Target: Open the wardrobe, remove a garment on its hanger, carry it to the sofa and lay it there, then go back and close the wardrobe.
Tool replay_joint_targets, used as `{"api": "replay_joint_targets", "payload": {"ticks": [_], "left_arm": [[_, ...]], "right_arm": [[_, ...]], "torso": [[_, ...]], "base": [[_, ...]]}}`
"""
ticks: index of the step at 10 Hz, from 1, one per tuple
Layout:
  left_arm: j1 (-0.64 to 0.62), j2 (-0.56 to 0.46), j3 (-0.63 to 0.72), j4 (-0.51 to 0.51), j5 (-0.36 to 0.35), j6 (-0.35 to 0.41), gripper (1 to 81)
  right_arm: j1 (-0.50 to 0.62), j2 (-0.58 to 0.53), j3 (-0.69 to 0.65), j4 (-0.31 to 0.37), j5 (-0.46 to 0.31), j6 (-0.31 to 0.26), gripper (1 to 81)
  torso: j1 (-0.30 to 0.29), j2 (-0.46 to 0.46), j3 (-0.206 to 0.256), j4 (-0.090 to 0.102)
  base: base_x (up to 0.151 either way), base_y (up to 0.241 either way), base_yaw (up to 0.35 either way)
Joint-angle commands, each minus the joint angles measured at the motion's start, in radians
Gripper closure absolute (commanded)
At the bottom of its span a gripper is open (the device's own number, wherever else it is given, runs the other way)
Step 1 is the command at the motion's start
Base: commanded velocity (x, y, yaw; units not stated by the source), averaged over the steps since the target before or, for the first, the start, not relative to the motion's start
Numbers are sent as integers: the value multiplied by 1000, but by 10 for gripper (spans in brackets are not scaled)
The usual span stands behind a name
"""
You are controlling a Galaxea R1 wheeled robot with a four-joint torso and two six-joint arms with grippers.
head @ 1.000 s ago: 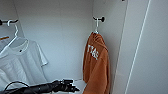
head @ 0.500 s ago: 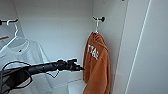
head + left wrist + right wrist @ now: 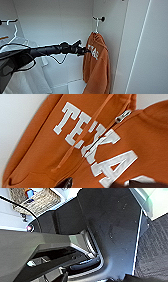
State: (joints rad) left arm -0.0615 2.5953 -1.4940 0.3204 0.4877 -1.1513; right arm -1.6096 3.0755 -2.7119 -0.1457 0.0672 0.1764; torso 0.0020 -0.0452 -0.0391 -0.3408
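My left arm reaches in from the left of the head view across the open wardrobe (image 3: 62, 22), and my left gripper (image 3: 84, 51) is right at the chest of the garment (image 3: 96, 65), touching or just short of its white lettering; those fingers are wide open. The rust-orange garment hangs at right of centre on the hanger (image 3: 97, 25), whose hook sits on a dark peg (image 3: 102, 18) in the upper right, while a white shirt (image 3: 22, 47) hangs at the left edge. My left wrist view shows the orange cloth close up, with the lettering (image 3: 95, 144), a drawstring (image 3: 75, 141) and a zip pull (image 3: 123, 116).
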Motion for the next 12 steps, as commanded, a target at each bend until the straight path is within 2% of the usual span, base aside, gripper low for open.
{"api": "replay_joint_targets", "payload": {"ticks": [1, 3, 6, 12], "left_arm": [[-234, 11, -6, -35, -125, -99, 10], [-274, 19, -26, -86, -175, -111, 10], [-298, 48, -95, -93, -281, -136, 10], [-359, 149, -252, -80, -301, -137, 10]], "right_arm": [[38, 10, 5, -2, -49, 0, 10], [38, 10, 5, -3, -49, 0, 10], [29, 10, 3, -2, -49, 0, 10], [13, 16, 5, -3, -49, 0, 10]], "torso": [[0, 0, 0, 0], [0, 0, 0, 0], [0, 0, 0, 0], [0, 0, 0, 0]], "base": [[0, 0, 0], [0, 0, 0], [0, 0, 0], [0, 0, 0]]}}
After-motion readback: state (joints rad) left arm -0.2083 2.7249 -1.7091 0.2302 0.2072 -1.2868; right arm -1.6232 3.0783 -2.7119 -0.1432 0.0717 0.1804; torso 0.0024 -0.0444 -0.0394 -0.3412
